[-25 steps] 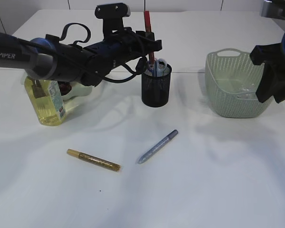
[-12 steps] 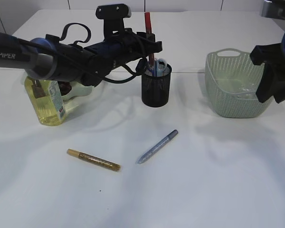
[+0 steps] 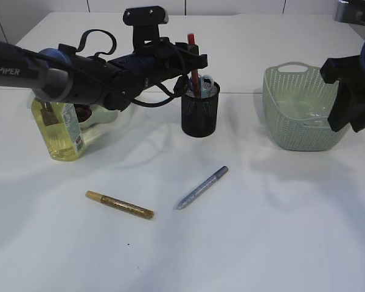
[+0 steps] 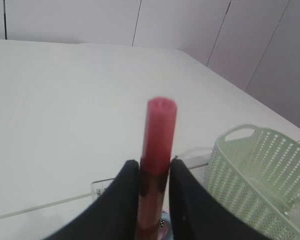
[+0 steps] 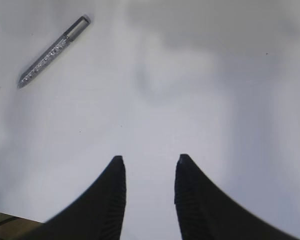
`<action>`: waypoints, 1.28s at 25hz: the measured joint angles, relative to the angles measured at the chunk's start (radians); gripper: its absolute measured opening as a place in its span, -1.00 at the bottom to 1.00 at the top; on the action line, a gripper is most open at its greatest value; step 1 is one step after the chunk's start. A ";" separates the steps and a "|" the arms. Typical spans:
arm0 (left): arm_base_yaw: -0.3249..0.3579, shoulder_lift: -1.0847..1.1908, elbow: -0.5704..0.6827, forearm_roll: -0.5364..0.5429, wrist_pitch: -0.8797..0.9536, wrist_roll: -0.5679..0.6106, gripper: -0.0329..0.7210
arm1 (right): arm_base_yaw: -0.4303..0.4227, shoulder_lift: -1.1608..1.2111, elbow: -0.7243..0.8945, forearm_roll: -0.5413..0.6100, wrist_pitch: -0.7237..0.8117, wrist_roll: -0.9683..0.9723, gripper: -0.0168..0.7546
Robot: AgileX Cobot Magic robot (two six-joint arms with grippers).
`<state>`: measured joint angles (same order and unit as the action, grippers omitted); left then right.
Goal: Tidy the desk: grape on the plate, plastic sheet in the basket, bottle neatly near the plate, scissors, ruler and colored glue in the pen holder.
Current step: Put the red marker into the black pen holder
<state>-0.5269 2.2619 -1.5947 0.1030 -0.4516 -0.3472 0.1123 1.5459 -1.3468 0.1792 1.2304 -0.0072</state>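
My left gripper (image 3: 193,61) reaches over the black mesh pen holder (image 3: 200,115). A red glue pen (image 4: 159,135) stands upright between its fingers (image 4: 125,200), its lower end in the holder; the jaws stand slightly apart from it, so the gripper is open. Scissors (image 3: 207,81) stick out of the holder. On the table lie a gold glue pen (image 3: 120,205) and a silver glue pen (image 3: 201,187), the silver one also in the right wrist view (image 5: 52,51). My right gripper (image 5: 149,161) hangs open and empty. The yellow bottle (image 3: 59,128) stands by the plate (image 3: 106,117).
The green basket (image 3: 298,115) stands at the right with clear plastic sheet (image 3: 310,112) inside, and shows in the left wrist view (image 4: 255,170). The right arm (image 3: 350,97) hovers beside the basket. My left arm hides most of the plate.
The red glue pen has slid down between the left fingers into the pen holder while the gripper stayed in place. The right arm has not moved.
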 joint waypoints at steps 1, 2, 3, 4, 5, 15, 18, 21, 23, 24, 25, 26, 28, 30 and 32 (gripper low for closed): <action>0.000 0.000 0.000 0.000 0.000 0.000 -0.49 | 0.000 0.000 0.000 0.000 0.000 0.000 -0.23; 0.000 0.000 0.000 0.000 0.000 0.000 -0.49 | 0.000 0.000 0.000 0.000 0.000 0.000 -0.23; 0.000 0.000 0.000 0.000 0.000 0.000 -0.48 | 0.000 0.000 0.000 0.000 0.000 0.000 -0.23; 0.000 0.000 0.000 0.000 0.000 0.000 -0.48 | 0.000 0.000 0.000 0.000 0.000 0.000 -0.23; 0.000 0.000 0.000 0.000 0.000 0.000 -0.48 | 0.000 0.000 0.000 0.000 0.000 0.000 -0.23; 0.000 -0.028 0.000 0.005 0.080 0.000 -0.46 | 0.000 0.000 0.000 0.000 0.000 0.000 -0.23; 0.000 -0.082 0.000 0.036 0.188 0.000 -0.45 | 0.000 0.000 0.000 0.000 0.000 0.000 -0.23; 0.000 -0.147 0.000 0.082 0.357 0.000 -0.44 | 0.000 0.000 0.000 0.000 0.000 0.000 -0.23; -0.005 -0.186 0.000 0.113 0.491 0.001 -0.44 | 0.000 0.000 0.000 0.000 0.000 0.000 -0.23; -0.012 -0.207 0.000 0.129 0.567 0.001 -0.43 | 0.000 0.000 0.000 0.000 0.000 0.000 -0.23; -0.023 -0.222 0.000 0.148 0.639 0.002 -0.43 | 0.000 0.000 0.000 0.000 0.000 0.000 -0.23; -0.033 -0.238 0.000 0.167 0.703 0.002 -0.42 | 0.000 0.000 0.000 0.000 0.000 0.000 -0.23; -0.060 -0.261 0.000 0.190 0.800 0.010 -0.42 | 0.000 0.000 0.000 0.000 0.000 0.000 -0.23; -0.083 -0.270 0.000 0.198 0.872 0.026 -0.41 | 0.000 0.000 0.000 0.000 0.000 0.000 -0.23; -0.106 -0.273 0.000 0.200 0.936 0.045 -0.41 | 0.000 0.000 0.000 0.000 0.000 0.000 -0.23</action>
<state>-0.6332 1.9893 -1.5947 0.3028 0.4842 -0.3019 0.1123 1.5459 -1.3468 0.1792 1.2304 -0.0072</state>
